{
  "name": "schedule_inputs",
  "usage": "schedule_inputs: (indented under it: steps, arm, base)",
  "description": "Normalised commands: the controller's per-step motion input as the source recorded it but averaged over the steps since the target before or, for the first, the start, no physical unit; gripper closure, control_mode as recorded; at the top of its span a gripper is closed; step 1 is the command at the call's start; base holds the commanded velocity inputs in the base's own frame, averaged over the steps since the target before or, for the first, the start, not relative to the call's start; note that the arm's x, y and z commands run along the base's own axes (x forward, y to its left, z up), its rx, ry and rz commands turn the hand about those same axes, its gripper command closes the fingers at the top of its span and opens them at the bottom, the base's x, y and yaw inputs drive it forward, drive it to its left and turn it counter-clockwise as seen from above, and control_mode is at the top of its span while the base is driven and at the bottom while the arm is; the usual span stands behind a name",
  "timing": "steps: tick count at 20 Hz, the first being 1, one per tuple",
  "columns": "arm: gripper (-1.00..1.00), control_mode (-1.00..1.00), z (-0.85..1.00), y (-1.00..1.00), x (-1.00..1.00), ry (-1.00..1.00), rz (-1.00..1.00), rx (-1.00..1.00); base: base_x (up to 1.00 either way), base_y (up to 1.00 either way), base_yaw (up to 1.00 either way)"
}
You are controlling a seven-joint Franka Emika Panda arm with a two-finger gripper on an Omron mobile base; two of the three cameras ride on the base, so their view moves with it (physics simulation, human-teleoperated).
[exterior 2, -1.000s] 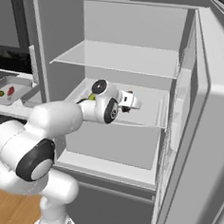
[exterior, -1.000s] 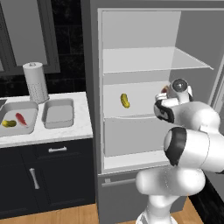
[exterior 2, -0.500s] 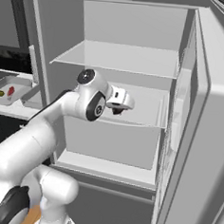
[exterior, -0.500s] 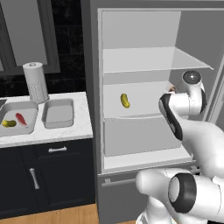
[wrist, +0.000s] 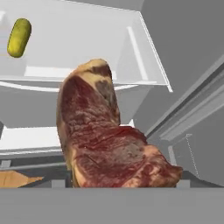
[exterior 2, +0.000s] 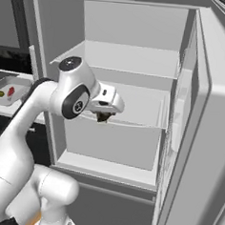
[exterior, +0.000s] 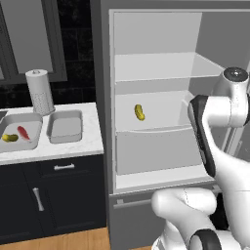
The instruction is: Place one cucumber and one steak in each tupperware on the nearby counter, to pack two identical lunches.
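Brown-red steak (wrist: 109, 140), marbled and fat-edged, looms close before the hand camera, its lower end held at the gripper (exterior 2: 103, 114), whose fingers stand wide and clamp the meat between them. In the right base view the white arm (exterior 2: 43, 104) reaches into the open fridge (exterior 2: 138, 49), the dark chunk hanging just under the hand at the front of the middle shelf (exterior 2: 139, 104). A yellow-green cucumber (exterior: 139, 112) lies on that same shelf, toward the far left. Left of the fridge, on the white marble-look counter (exterior: 73, 146), two grey tupperware trays sit side by side: the left one (exterior: 19, 145) already holds a cucumber (exterior: 9, 138) and a red steak slab (exterior: 23, 132); the right one (exterior: 64, 126) stands next to it, near a paper towel roll (exterior: 40, 91).
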Motion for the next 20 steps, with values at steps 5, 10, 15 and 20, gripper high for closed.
schedule_inputs:
  steps: [5, 10, 15, 20]
  arm:
    - [1.00, -1.00, 0.03, 0.78, -0.83, -0.01, 0.11, 0.00]
    - [1.00, -1.00, 0.01, 0.43, -0.63, -0.10, 0.08, 0.00]
    - [1.00, -1.00, 0.00, 0.04, -0.18, -0.03, 0.00, 0.00]
    - [1.00, -1.00, 0.00, 0.00, 0.00, 0.00, 0.00, 0.00]
  base:
    - [0.00, 0.00, 0.00]
    - [0.00, 0.00, 0.00]
    - [0.00, 0.00, 0.00]
    - [0.00, 0.00, 0.00]
